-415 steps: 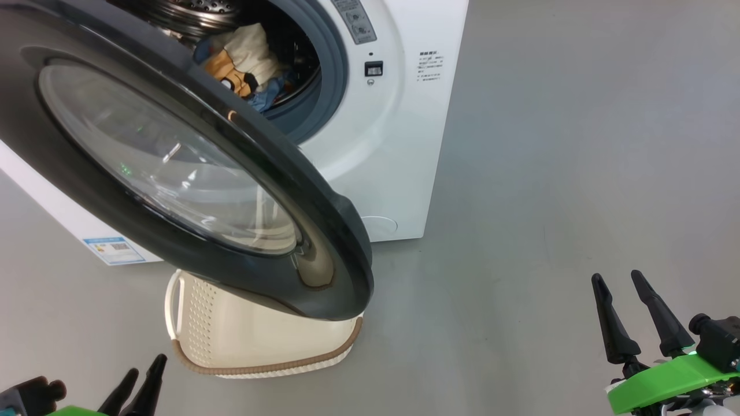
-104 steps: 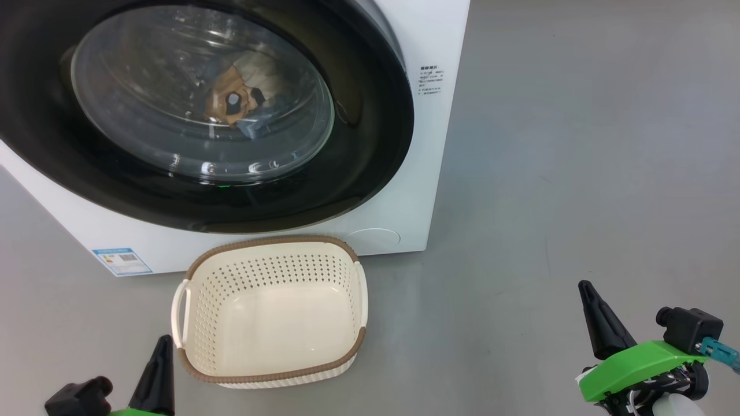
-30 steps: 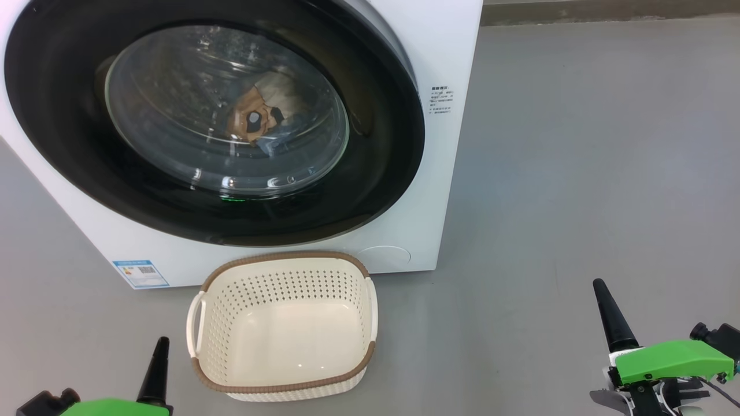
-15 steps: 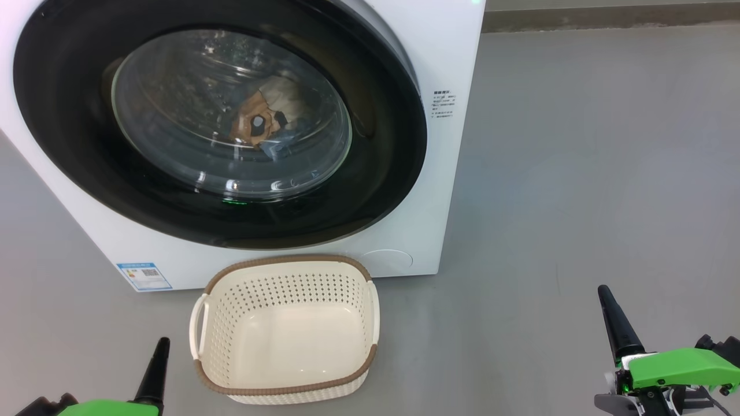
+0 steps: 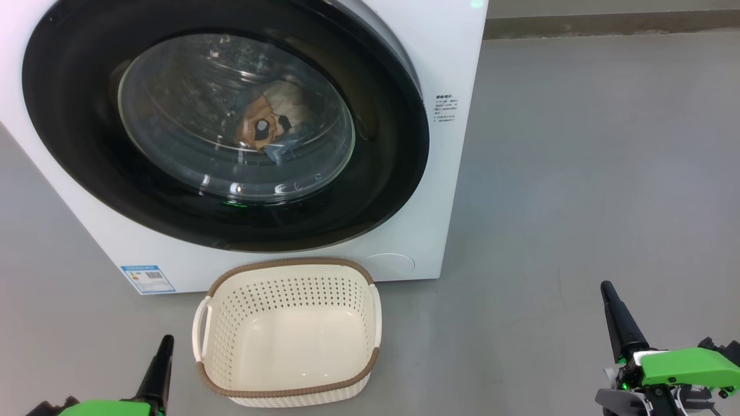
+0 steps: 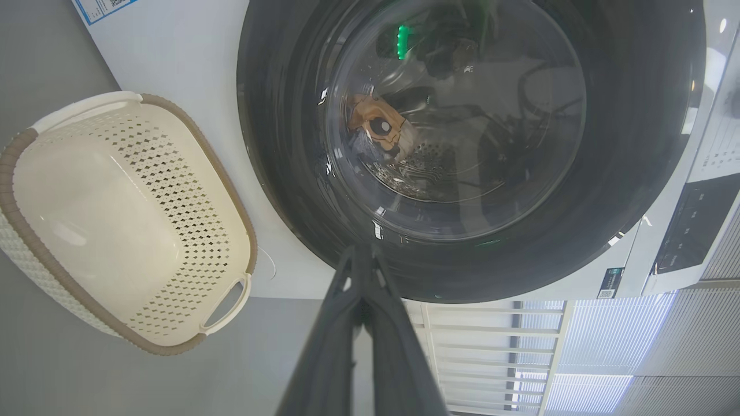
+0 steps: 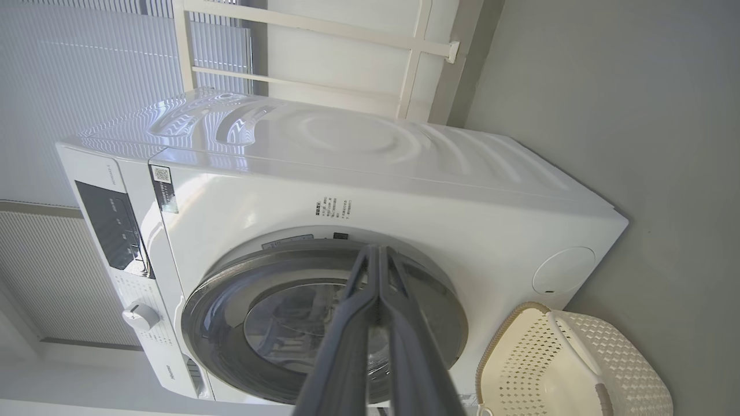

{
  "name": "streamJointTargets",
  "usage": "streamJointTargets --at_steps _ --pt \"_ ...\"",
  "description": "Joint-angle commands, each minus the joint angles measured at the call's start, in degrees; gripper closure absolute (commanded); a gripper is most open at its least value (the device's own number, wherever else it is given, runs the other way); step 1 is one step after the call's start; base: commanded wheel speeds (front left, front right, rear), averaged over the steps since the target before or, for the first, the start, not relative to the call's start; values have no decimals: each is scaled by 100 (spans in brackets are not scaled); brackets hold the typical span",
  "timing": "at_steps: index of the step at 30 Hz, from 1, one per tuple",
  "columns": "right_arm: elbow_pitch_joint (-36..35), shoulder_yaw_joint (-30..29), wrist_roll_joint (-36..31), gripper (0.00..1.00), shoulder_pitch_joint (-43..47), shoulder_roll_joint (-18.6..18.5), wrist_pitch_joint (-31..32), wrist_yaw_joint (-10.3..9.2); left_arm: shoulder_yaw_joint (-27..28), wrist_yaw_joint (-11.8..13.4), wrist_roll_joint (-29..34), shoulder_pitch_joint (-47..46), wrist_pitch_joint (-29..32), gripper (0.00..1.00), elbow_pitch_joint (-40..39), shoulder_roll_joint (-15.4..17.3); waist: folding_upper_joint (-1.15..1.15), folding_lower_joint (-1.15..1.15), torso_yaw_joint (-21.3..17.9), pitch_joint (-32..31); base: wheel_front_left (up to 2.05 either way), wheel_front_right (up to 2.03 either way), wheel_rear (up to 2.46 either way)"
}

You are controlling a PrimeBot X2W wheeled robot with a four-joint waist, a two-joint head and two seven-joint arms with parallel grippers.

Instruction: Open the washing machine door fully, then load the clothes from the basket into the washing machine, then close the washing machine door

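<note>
Door [image 5: 191, 138] shut (clothes [image 5: 261, 125] inside)

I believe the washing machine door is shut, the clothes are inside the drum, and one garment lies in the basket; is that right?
Not quite: the basket is empty, as the head view shows. The washing machine door is indeed shut, and the clothes sit inside behind its glass.

Plain grey floor [image 5: 584, 173] w/ darker skirting strip [image 5: 613, 24] along far edge; white rail frame [image 7: 412, 69] & ribbed blinds [image 7: 87, 63] at back.
</note>
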Motion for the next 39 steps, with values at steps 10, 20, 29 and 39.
streamJointTargets --at_steps 10,20,29,39 --pt "-276 6 596 100 44 69 210 9 303 -15 -631 -329 205 100 -167 12 0 0 24 -51 0 0 0" --pt "-295 -17 705 100 53 88 251 9 331 -15 -742 -337 249 100 -169 -6 0 0 30 -62 0 0 0" --pt "-295 -19 703 100 53 89 252 9 337 -15 -737 -337 254 100 -169 -10 0 0 30 -62 0 0 0" --pt "-295 -21 701 100 53 91 254 9 345 -15 -731 -338 259 100 -169 -15 0 0 30 -62 0 0 0"
